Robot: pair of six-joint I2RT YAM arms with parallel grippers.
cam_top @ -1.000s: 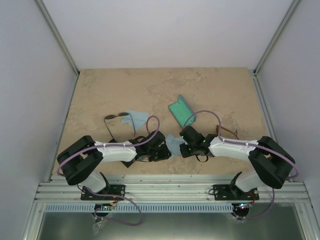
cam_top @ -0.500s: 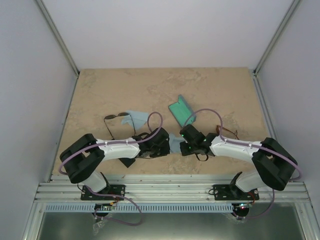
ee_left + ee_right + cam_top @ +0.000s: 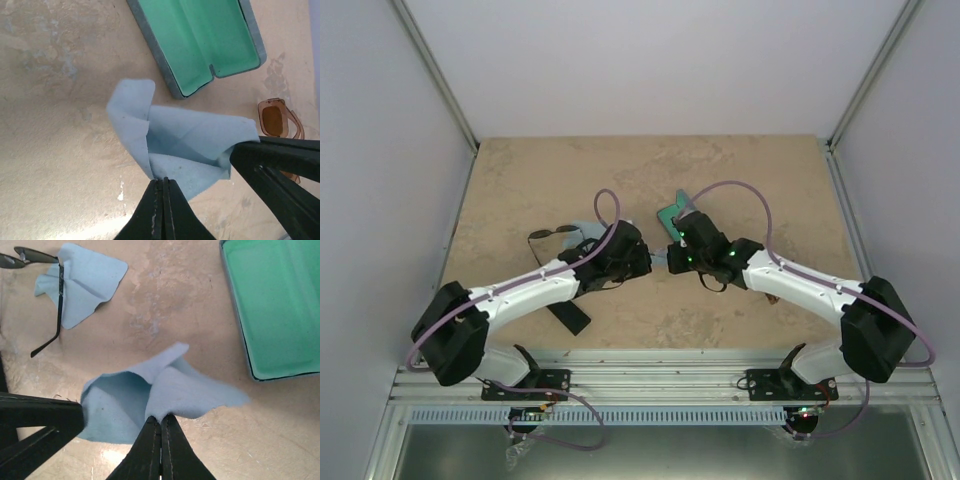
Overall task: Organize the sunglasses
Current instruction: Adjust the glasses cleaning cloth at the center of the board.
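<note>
Now, reading in from the left edge: the black sunglasses (image 3: 37, 256) lie open left of the tabletop's middle, one thin arm across a light-blue cloth (image 3: 85, 280). A black case (image 3: 572, 316) sits by the near edge under your left arm. At mid-table your left gripper (image 3: 162, 184) has its jaws pressed together on one edge of a second cloth (image 3: 192, 145) — your right gripper (image 3: 161, 419) pinches the opposite edge, and the fabric is bunched between them. Just beyond lies the open green-lined case (image 3: 200, 45); the amber sunglasses (image 3: 280, 120) rest near it, toward the right edge.
</note>
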